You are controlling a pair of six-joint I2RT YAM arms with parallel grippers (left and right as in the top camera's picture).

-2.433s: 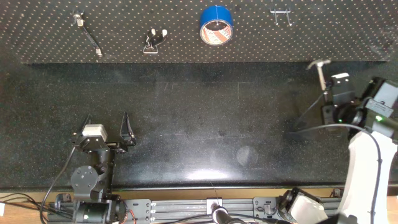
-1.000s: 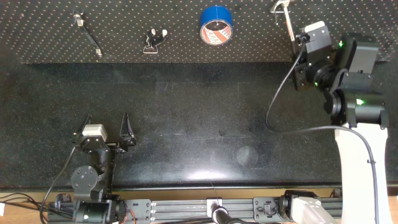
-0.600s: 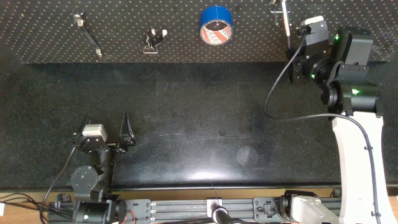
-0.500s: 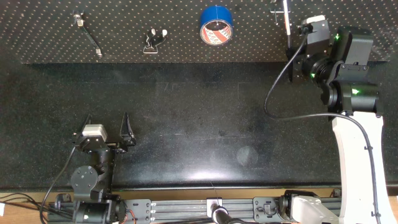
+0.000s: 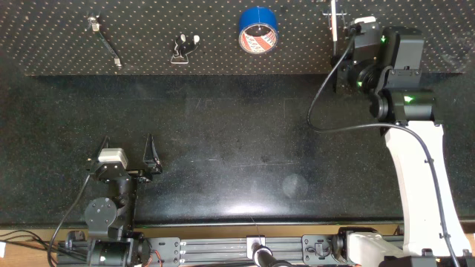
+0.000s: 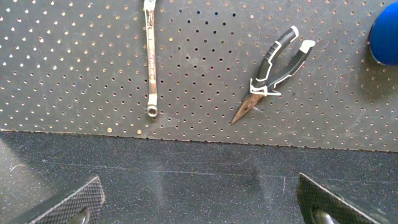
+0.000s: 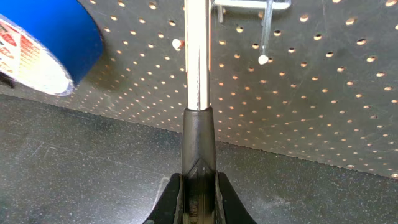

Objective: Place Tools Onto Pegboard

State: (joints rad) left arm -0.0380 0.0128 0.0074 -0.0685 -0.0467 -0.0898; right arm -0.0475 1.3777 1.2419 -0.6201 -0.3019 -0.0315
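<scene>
My right gripper [image 7: 198, 198] is shut on the black handle of a hammer [image 7: 197, 74], whose shiny shaft points up along the pegboard [image 7: 323, 93]. The shaft runs between the two prongs of a metal hook [image 7: 263, 37]; its head is out of frame. In the top view the hammer [image 5: 333, 21] sits at the board's upper right, just ahead of the right gripper [image 5: 347, 38]. A wrench [image 6: 150, 62], pliers [image 6: 272, 68] and blue tape [image 5: 258, 31] hang on the board. Low at the left, my left gripper [image 5: 148, 159] rests open with nothing in it.
The black worktop [image 5: 245, 141] stretches between the arms and the pegboard's lower edge. A black cable [image 5: 320, 96] loops from the right wrist over the table.
The right arm has carried the hammer from the table's right side up to the pegboard and shifted it left, to the hook. The left arm has stayed put.
</scene>
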